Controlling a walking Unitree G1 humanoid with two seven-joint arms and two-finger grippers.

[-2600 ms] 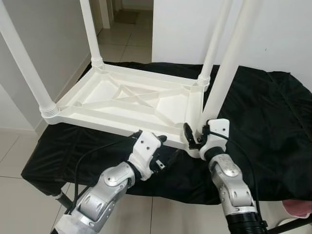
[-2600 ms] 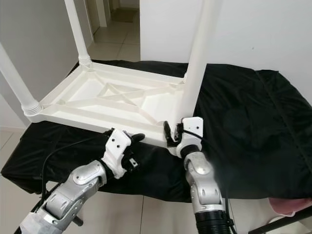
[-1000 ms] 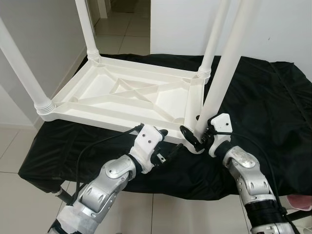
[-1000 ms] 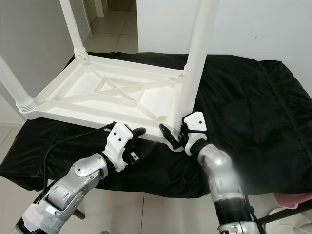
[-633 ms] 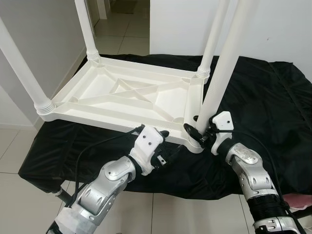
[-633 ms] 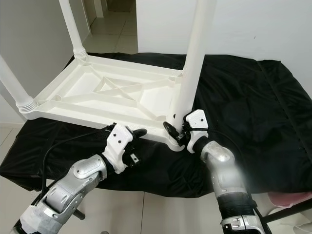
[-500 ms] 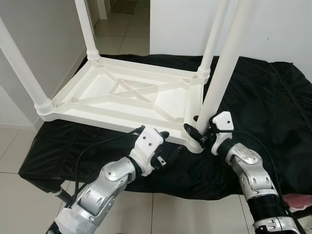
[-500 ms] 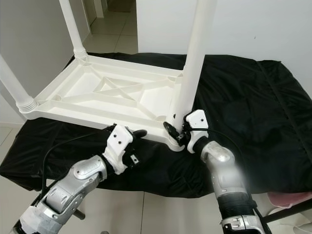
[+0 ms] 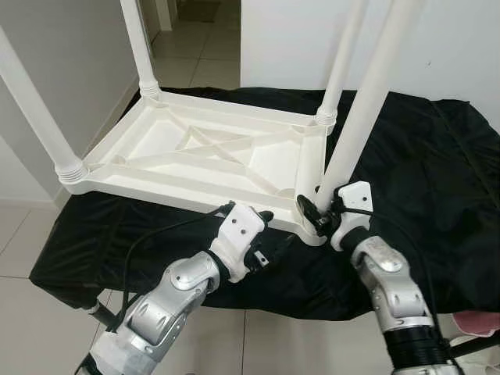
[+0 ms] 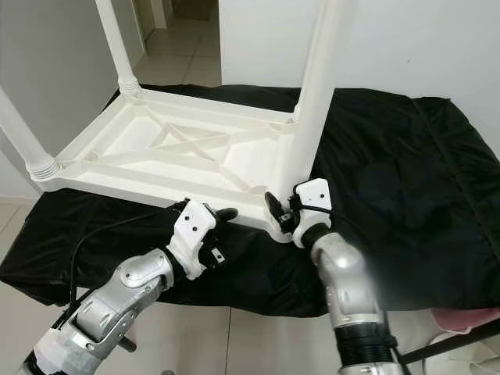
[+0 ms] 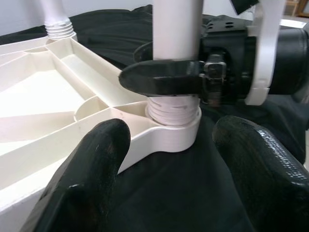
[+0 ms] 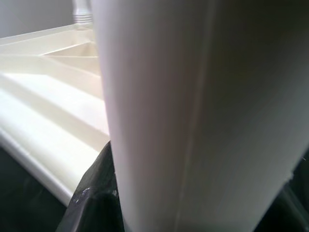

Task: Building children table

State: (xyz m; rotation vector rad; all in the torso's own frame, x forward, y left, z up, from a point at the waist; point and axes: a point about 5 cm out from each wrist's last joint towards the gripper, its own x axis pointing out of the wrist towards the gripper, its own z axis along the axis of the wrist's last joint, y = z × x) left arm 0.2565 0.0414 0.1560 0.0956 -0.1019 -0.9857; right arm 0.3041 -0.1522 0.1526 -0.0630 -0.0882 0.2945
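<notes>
Nearest, at about 7 o'clock in the left eye view, the left gripper [image 9: 269, 244] rests open against the near rim of the upturned white children's table [image 9: 195, 156], which lies on a black-draped tabletop [image 9: 437, 180]. At 5 o'clock the right gripper [image 9: 316, 217] is closed around the base of the fourth table leg [image 9: 367, 101], which stands in the near right corner socket [image 11: 174, 128].

To seat it well, I judge the leg should stay plumb while turned, with the left gripper steadying the frame against twisting.

The left wrist view shows the leg's ribbed collar sitting down at the socket, a detail the head views leave too small to read. Farther back, three fitted legs rise.
</notes>
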